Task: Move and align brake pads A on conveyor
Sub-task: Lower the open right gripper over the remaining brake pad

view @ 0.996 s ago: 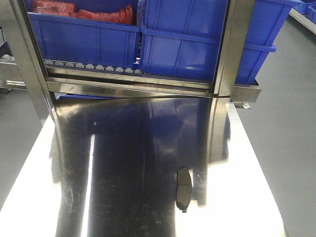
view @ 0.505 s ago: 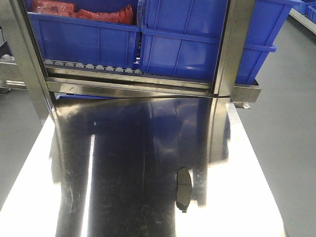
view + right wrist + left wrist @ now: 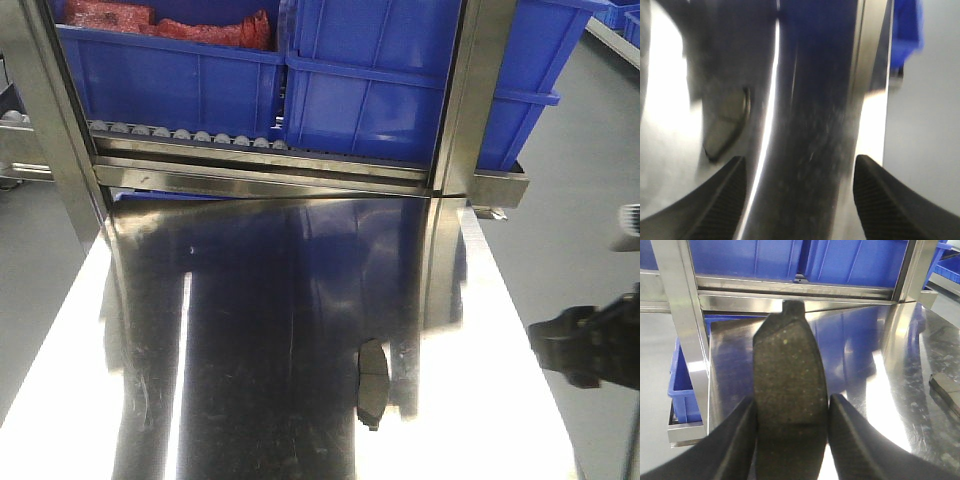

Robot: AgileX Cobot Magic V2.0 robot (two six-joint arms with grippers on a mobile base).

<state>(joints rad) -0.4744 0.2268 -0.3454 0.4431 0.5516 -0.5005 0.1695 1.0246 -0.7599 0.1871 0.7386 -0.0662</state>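
Observation:
In the left wrist view my left gripper (image 3: 792, 400) is shut on a brake pad (image 3: 787, 355), a dark grey speckled oblong sticking out forward between the fingers, held above the steel table. A second pad (image 3: 946, 389) lies at that view's right edge. In the front view one brake pad (image 3: 373, 393) lies flat on the steel table (image 3: 250, 330), right of centre near the front. My right gripper (image 3: 800, 159) is open over the table, with a pad (image 3: 727, 125) ahead and to its left, apart from the fingers. Its dark body (image 3: 585, 345) shows at the right edge. The table serves as the conveyor.
Blue plastic bins (image 3: 370, 90) stand on a roller rack behind the table, one holding red parts (image 3: 160, 25). Steel uprights (image 3: 465, 100) frame the rack. The table's right edge (image 3: 520, 330) drops to grey floor. Another blue bin (image 3: 682, 390) sits low on the left.
My right arm has come into the front view from the right edge; it was not there before. The pad on the table has not moved.

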